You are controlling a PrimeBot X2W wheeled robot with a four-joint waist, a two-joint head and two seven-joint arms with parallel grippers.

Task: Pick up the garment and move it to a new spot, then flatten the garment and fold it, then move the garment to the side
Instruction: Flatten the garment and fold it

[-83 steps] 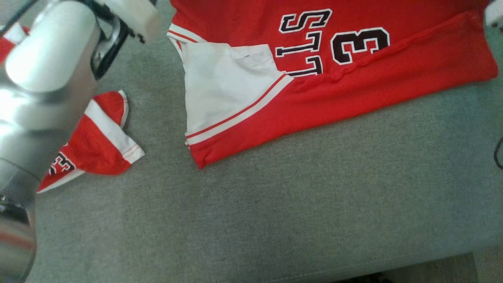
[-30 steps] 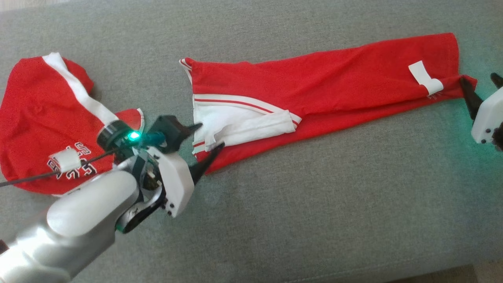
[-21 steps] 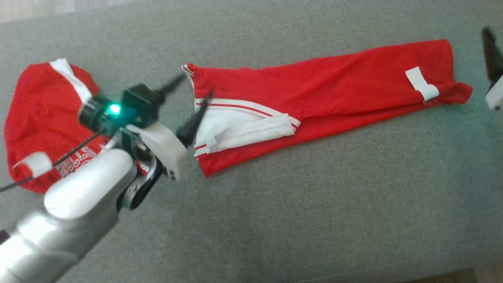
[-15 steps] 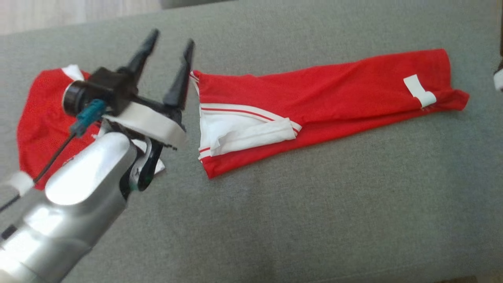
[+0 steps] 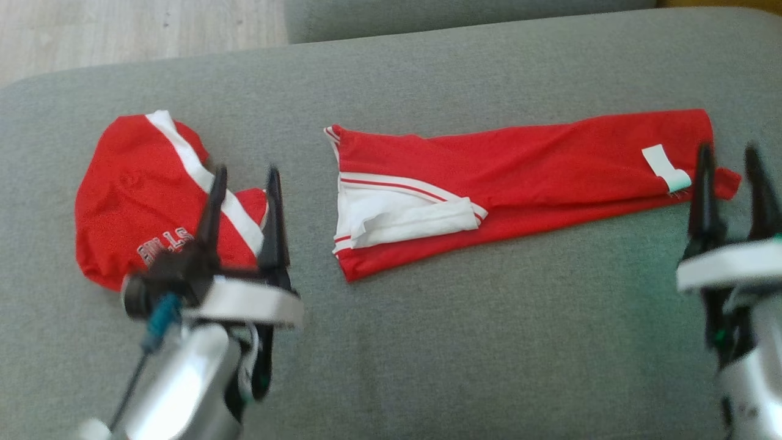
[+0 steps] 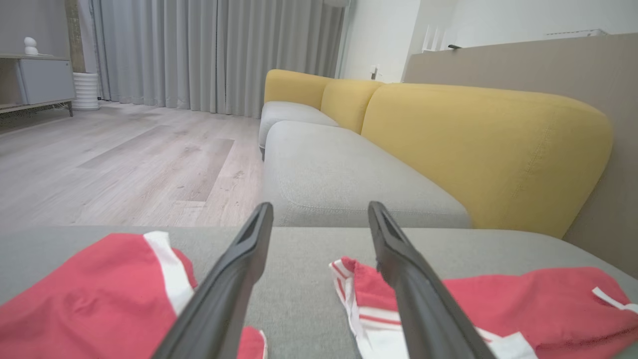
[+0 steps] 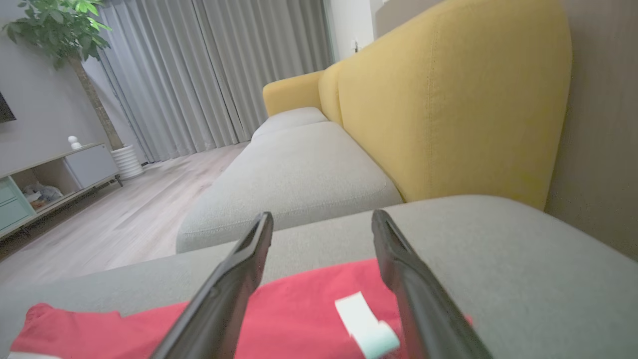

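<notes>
A wooden floor (image 6: 114,164) runs back to grey curtains (image 6: 214,55), and a yellow backrest (image 6: 488,149) stands beyond the fingertips of both arms. A grey sofa seat (image 5: 489,342) spreads beneath them. The garment (image 5: 537,153), red with white trim and folded into a long strip, lies flat on the seat between the two. Its white-striped end is just right of the left end effector (image 5: 245,174). Its other end, with a white label (image 5: 666,168), lies at the fingertips of the right end effector (image 5: 728,151). A crumpled red jersey (image 5: 128,201) lies under and to the left of the left one. Both end effectors have their fingers spread apart, gripping no cloth.
</notes>
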